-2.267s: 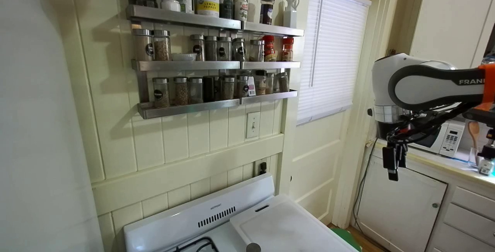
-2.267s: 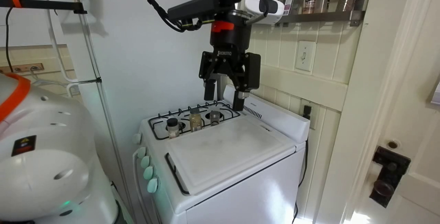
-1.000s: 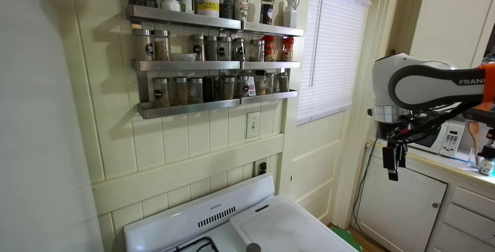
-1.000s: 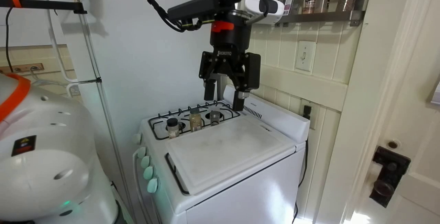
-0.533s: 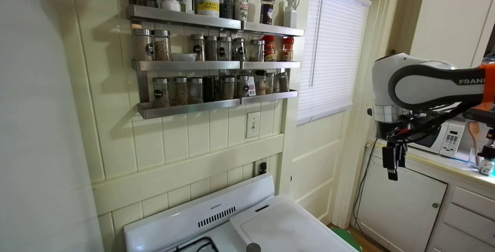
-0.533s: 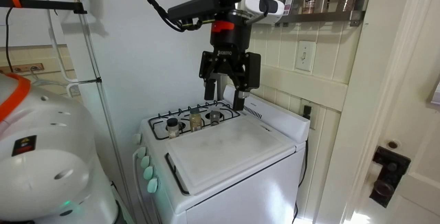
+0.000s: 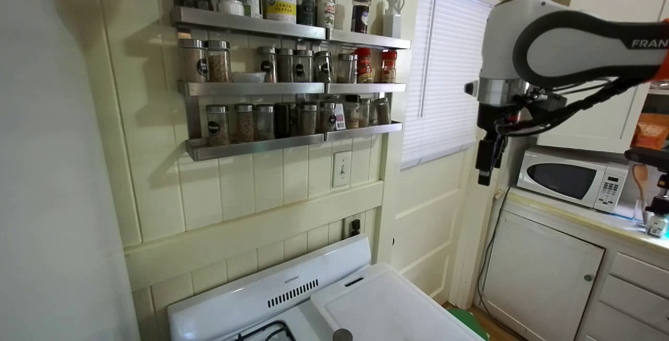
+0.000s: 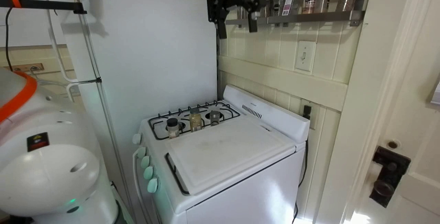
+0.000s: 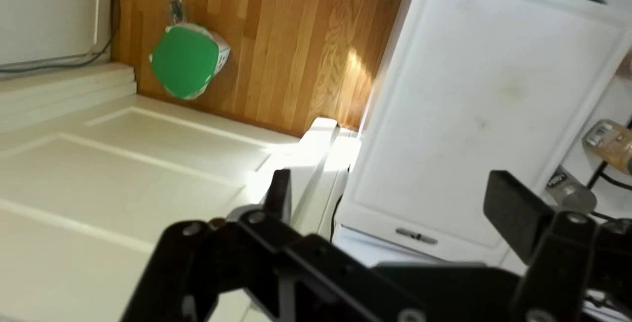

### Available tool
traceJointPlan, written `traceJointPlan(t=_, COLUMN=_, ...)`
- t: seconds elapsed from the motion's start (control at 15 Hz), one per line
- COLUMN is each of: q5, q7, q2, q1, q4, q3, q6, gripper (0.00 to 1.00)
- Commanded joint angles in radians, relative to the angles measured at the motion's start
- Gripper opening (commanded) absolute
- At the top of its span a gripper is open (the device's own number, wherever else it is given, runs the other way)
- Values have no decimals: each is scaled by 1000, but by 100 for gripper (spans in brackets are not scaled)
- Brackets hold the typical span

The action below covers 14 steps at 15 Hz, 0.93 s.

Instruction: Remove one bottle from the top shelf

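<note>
The top shelf (image 7: pixel 368 39) is the uppermost silvery tier of the wall rack in an exterior view. A small dark-capped bottle (image 7: pixel 360 14) stands upright on its right part, with a pale band below the cap and a dark body. My gripper (image 7: pixel 489 173) hangs pointing down to the right of the rack in that view, lower than the top shelf and apart from it. In an exterior view the gripper (image 8: pixel 238 31) is at the top edge, its fingers spread. In the wrist view the gripper (image 9: pixel 387 188) is open with nothing between its fingers.
A white bottle (image 7: pixel 326 10) and a white cruet (image 7: pixel 392 16) flank the dark-capped bottle. Lower tiers (image 7: pixel 366 88) hold jars. Below are the stove and its white cover board (image 8: pixel 230 152), with spice bottles (image 8: pixel 195 120) on the burners. A microwave (image 7: pixel 569 179) stands behind the arm.
The arm was still in the earlier frames. Now my gripper is higher and, in an exterior view, further left towards the rack. The bottles have not moved.
</note>
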Motion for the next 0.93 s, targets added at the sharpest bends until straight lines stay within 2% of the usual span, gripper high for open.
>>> traceJointPlan(t=0.0, q5=-5, q7=22, q2=132, q1=52, q4=223, q3=60, q6=-21, gripper=100)
traceJointPlan(t=0.33, q5=-52, q7=12, q2=262, q1=89, q4=529, q3=148, q6=-14, gripper=100)
traceJointPlan(t=0.47, q5=-61, q7=2, q2=304, q1=73, q4=642, q3=184, q6=10, gripper=100)
traceJointPlan(t=0.67, q5=-114, q7=-82, q2=365, q1=110, q4=767, q3=190, q6=113, gripper=100)
traceJointPlan(t=0.87, q5=-126, q7=-189, q2=419, q1=129, q4=833, q3=182, q6=244, gripper=100)
